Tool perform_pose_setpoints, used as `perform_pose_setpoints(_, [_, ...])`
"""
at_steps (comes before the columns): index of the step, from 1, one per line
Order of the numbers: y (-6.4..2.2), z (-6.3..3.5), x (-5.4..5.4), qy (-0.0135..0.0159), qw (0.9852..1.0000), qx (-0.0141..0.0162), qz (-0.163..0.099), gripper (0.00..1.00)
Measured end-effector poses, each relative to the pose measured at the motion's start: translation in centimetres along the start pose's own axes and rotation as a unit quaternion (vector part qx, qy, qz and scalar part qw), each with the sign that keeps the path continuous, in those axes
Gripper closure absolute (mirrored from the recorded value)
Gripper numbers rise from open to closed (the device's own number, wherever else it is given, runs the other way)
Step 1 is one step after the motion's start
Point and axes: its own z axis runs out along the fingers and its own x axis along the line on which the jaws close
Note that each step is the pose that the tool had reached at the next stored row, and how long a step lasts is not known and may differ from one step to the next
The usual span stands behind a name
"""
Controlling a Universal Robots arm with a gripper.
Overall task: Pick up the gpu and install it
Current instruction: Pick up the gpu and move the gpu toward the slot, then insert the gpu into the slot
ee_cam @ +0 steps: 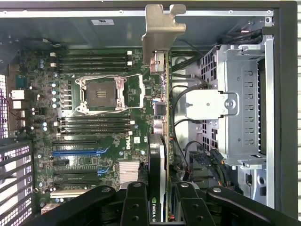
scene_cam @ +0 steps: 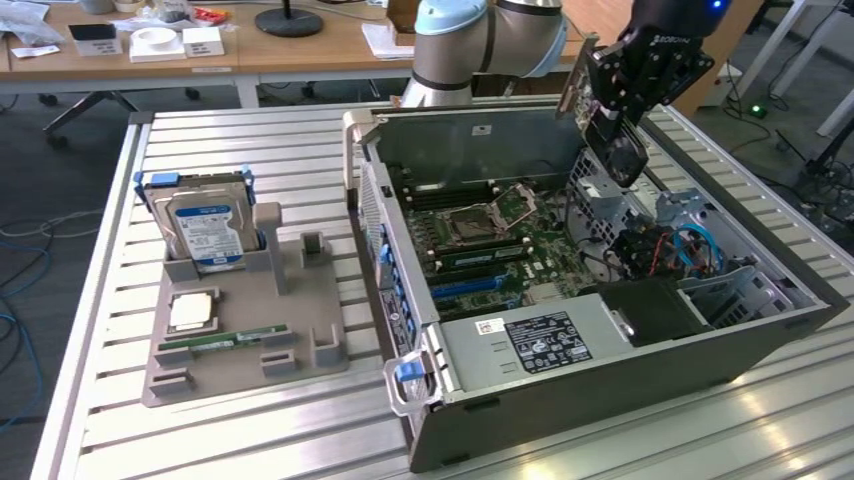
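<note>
The gpu (scene_cam: 625, 155) is a thin dark card with a silver end bracket, hanging edge-down over the open computer case (scene_cam: 601, 370). My gripper (scene_cam: 617, 118) is shut on its upper edge. In the wrist view the gpu (ee_cam: 161, 117) shows edge-on between my black fingers (ee_cam: 135, 202), with its bracket (ee_cam: 162, 28) pointing at the case's long side wall. The card hovers above the motherboard (ee_cam: 94, 117), beside the blue expansion slots (ee_cam: 77, 152) and clear of them.
A metal drive cage (ee_cam: 240, 108) and loose cables (scene_cam: 667, 250) stand close beside the card. On the exterior view's left, a grey holder (scene_cam: 240, 350) carries a hard drive (scene_cam: 207, 228), a processor (scene_cam: 191, 310) and a green memory stick (scene_cam: 227, 340). Desks stand behind.
</note>
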Motion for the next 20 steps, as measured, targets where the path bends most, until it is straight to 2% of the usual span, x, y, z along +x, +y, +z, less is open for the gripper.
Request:
perform_pose_setpoints(13, [0.0,0.0,0.0,0.0,1.0,0.0,-0.001,0.73])
perform_pose_setpoints(20, [0.0,0.02,0.03,0.0015,0.9996,-0.0006,-0.028,0.73])
